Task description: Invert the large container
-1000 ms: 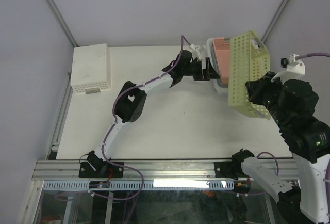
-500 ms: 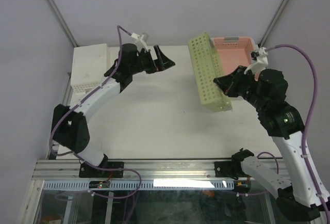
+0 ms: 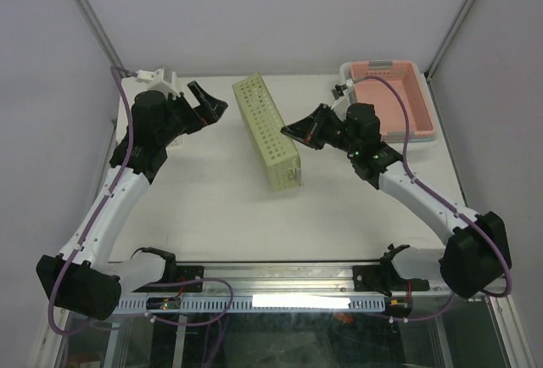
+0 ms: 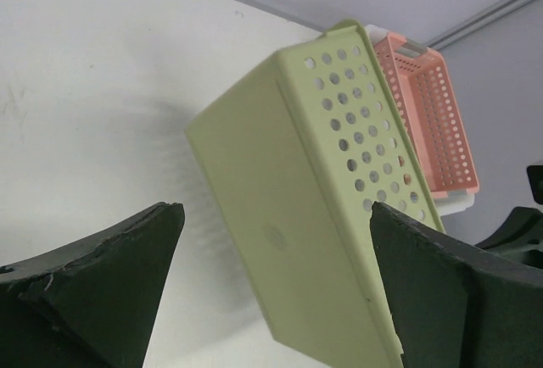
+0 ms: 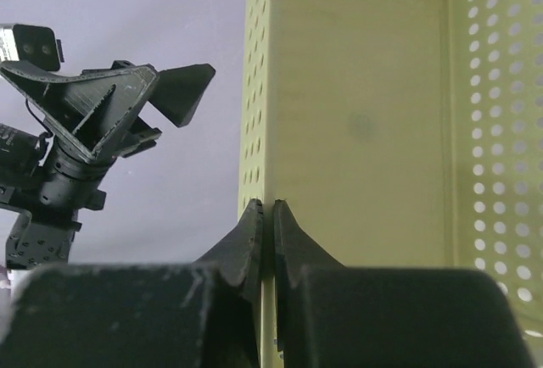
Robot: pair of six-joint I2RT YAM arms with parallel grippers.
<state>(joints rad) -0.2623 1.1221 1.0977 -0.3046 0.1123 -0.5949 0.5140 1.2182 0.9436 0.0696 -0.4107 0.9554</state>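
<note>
The large container is a pale green perforated basket (image 3: 268,135). It stands on its long side at the middle of the table, with its opening facing right. My right gripper (image 3: 290,130) is shut on its rim wall. In the right wrist view the fingers (image 5: 254,232) pinch that wall (image 5: 260,88) and the basket's inside (image 5: 365,131) fills the right half of the frame. My left gripper (image 3: 206,103) is open and empty, to the left of the basket and apart from it. The left wrist view (image 4: 276,287) shows the basket's solid bottom (image 4: 305,215) between the wide-open fingers.
A pink perforated basket (image 3: 392,107) sits in a white tray (image 3: 431,136) at the back right corner; it also shows in the left wrist view (image 4: 428,105). Metal frame posts (image 3: 93,25) rise at both back corners. The rail (image 3: 271,275) runs along the near edge.
My right gripper has carried the green basket leftward from beside the pink basket to the table's middle. My left arm has swung left, away from the pink basket.
</note>
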